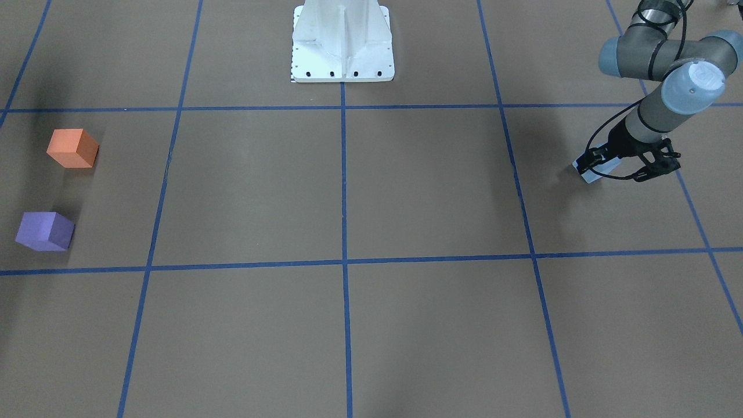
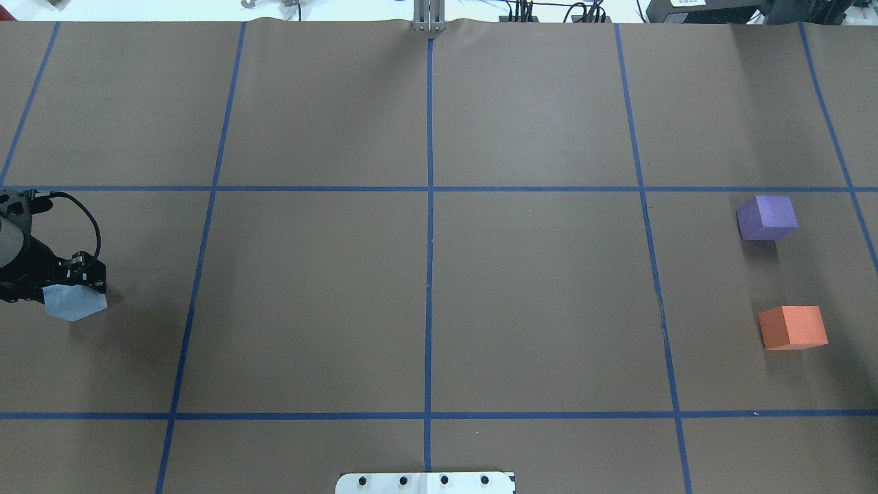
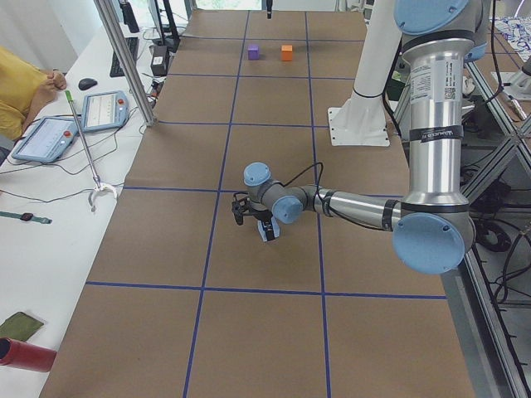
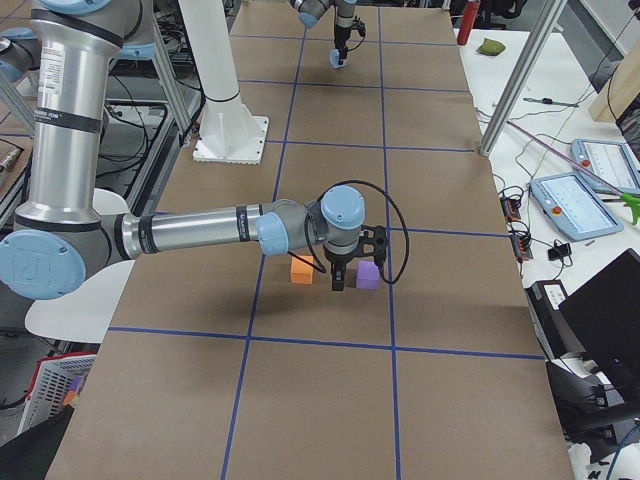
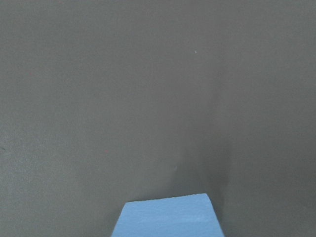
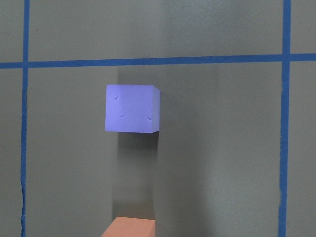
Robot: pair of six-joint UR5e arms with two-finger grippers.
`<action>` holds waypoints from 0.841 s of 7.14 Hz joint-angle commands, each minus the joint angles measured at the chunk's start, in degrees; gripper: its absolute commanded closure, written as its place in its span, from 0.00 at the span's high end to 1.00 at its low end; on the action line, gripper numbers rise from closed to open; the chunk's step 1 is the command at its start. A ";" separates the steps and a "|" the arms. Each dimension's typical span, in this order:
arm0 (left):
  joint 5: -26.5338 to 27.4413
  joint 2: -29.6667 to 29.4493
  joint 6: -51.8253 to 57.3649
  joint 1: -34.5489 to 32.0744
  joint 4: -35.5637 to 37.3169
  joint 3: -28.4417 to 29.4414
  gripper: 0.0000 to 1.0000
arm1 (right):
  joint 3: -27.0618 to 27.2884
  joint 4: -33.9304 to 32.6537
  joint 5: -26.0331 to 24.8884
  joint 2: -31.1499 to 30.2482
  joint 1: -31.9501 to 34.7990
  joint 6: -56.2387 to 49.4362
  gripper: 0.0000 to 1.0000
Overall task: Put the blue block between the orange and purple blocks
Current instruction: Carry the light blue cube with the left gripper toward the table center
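The blue block (image 2: pixel 74 303) sits between the open fingers of my left gripper (image 2: pixel 68 278) at the table's left end, tilted, resting on the brown surface. It also shows in the front view (image 1: pixel 595 173) and at the bottom of the left wrist view (image 5: pixel 168 217). The orange block (image 2: pixel 793 327) and the purple block (image 2: pixel 767 217) stand apart at the right end, with a gap between them. My right gripper (image 4: pixel 345 278) hangs over that gap and shows in both side views, but I cannot tell its state. The right wrist view shows the purple block (image 6: pixel 132 108) and the orange block's edge (image 6: pixel 129 227).
The white robot base (image 1: pixel 342 43) stands at the middle of the near edge. Blue tape lines (image 2: pixel 429 274) divide the brown table into squares. Tablets and cables (image 3: pixel 75 124) lie on a white side table beyond the far edge.
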 commanded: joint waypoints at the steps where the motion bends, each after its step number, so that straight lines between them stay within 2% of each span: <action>1: -0.92 0.00 -2.81 0.17 0.51 -0.28 0.00 | -0.06 0.02 0.24 0.04 0.00 0.00 1.00; 2: -5.72 -0.78 -4.83 0.09 1.73 -2.98 0.00 | -0.15 0.02 0.42 0.12 0.00 0.00 1.00; 3: -8.72 -4.88 -10.77 -0.18 5.31 -5.36 0.00 | -0.15 0.02 0.42 0.12 0.00 0.18 1.00; 4: -8.40 -11.27 -16.05 0.00 5.78 -5.73 0.00 | -0.15 0.02 0.34 0.21 0.00 0.18 1.00; 5: -7.97 -17.60 -16.63 2.35 5.78 -5.65 0.00 | -0.58 0.02 0.33 0.73 -0.09 0.18 1.00; 6: -3.52 -21.84 -16.63 8.20 5.78 -5.65 0.00 | -0.67 0.02 0.33 1.35 -0.09 0.18 1.00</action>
